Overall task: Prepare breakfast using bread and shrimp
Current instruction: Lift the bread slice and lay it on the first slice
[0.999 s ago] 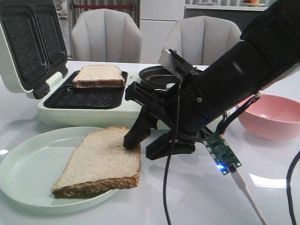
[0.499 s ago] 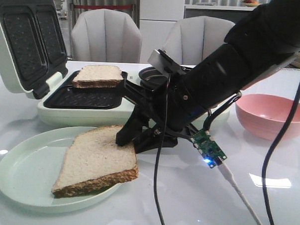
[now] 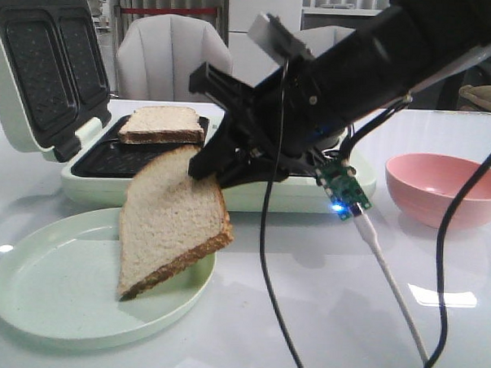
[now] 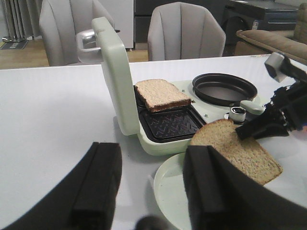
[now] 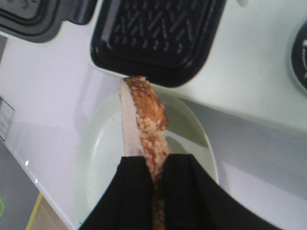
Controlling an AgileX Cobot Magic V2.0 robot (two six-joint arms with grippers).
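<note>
My right gripper (image 3: 205,168) is shut on the edge of a bread slice (image 3: 169,217) and holds it tilted, lifted above the pale green plate (image 3: 53,286). The right wrist view shows the slice (image 5: 144,120) edge-on between the fingers (image 5: 134,184). A second bread slice (image 3: 161,124) lies in the far tray of the open sandwich maker (image 3: 148,176). The near tray (image 5: 153,40) is empty. My left gripper (image 4: 153,191) is open and empty, above the table near the plate (image 4: 170,189). No shrimp is in view.
The sandwich maker's lid (image 3: 38,69) stands open at the left. A round black pan (image 4: 224,87) sits on its right part. A pink bowl (image 3: 445,189) stands at the right. Cables (image 3: 388,280) hang from the right arm. Chairs stand behind the table.
My right gripper has lifted the near bread slice off the plate and raised it toward the sandwich maker; the slice now hangs tilted.
</note>
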